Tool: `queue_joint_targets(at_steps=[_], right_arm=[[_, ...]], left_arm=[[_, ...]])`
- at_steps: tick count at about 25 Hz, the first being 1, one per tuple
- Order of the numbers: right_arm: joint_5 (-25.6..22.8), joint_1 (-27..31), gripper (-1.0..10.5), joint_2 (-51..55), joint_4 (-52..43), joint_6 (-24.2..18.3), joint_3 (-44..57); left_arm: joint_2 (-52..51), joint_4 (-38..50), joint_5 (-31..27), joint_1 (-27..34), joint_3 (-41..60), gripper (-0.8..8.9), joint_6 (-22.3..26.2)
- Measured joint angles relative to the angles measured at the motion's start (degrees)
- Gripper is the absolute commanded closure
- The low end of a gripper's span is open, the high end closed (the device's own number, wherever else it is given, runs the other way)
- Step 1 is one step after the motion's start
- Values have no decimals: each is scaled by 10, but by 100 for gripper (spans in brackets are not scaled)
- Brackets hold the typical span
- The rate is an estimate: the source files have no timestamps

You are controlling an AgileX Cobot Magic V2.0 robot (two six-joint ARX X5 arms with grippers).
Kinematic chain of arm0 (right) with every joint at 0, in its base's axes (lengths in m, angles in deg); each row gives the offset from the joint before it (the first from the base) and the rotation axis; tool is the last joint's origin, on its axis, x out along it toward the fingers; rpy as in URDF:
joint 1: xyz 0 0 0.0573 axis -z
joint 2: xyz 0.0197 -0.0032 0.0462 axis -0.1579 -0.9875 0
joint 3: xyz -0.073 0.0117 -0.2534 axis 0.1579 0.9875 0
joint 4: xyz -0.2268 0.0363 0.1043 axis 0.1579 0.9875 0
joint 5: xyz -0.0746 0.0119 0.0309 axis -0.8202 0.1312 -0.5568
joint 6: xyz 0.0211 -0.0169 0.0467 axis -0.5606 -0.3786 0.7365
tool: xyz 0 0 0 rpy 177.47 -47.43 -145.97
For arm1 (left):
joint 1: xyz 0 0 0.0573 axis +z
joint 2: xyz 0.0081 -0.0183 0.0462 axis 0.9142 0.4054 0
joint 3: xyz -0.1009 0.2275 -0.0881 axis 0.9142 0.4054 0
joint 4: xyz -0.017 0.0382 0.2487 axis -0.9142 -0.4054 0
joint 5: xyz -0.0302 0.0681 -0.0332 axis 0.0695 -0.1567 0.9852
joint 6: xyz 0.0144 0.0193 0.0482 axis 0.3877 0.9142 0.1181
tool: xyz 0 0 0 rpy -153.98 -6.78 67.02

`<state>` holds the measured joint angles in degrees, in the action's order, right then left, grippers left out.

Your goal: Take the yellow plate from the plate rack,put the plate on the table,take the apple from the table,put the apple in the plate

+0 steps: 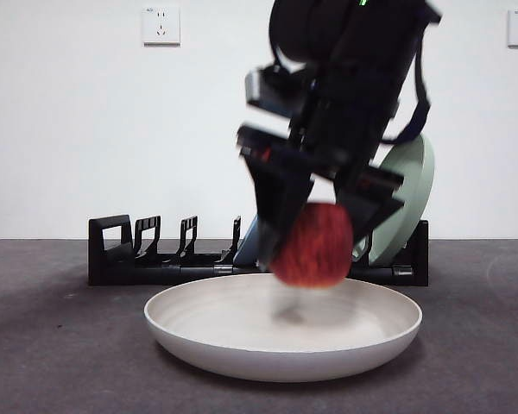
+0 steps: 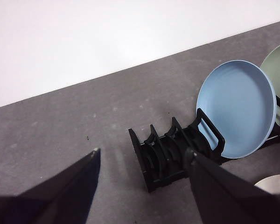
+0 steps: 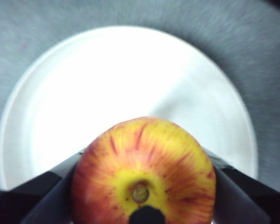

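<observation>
Two grippers: one at work over the yellow plate, the other waiting well away from the plate rack.
Right gripper (image 1: 315, 246): comes down from above, its jaws closed on the apple (image 1: 312, 245), one on each side of the fruit.
Apple: red with yellow streaks, hanging just above the yellow plate (image 1: 283, 328) and over its inner area; the front view suggests a small gap under it, though the blur makes this uncertain. In the right wrist view the apple (image 3: 143, 170) shows its yellow stem end toward the camera, with the yellow plate (image 3: 84, 93) spread wide behind it.
Yellow plate: lies flat on the bench (image 1: 60, 345), right way up, just in front of the plate rack (image 1: 155, 259).
Plate rack: long, low and black, behind the yellow plate; the slots at one end stand free.
Blue plate (image 2: 237, 108): stands upright in the plate rack (image 2: 170, 156), next to the green plate.
Green plate (image 1: 407, 194): leans in the end slot of the plate rack, behind the right gripper.
Left gripper (image 2: 142, 156): held high, well away from the plate rack, jaws apart and gripping nothing.
</observation>
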<state>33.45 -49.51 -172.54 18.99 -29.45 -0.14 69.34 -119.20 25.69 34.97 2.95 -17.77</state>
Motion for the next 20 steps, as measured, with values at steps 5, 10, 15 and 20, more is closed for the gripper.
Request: queue_joint_targets(at_steps=[5,10,15,20], right_arm=[[0,-5,945,-43,-10,0,0],[0,-8,840,-45,-10,0,0],[0,-9,488,-45,-10,0,0],[0,-9,437,-45,-8,0,0]], left_arm=[[0,0,0,0,0,503,0],[0,0,0,0,0,503,0],[0,0,0,0,0,503,0],[0,0,0,0,0,503,0]])
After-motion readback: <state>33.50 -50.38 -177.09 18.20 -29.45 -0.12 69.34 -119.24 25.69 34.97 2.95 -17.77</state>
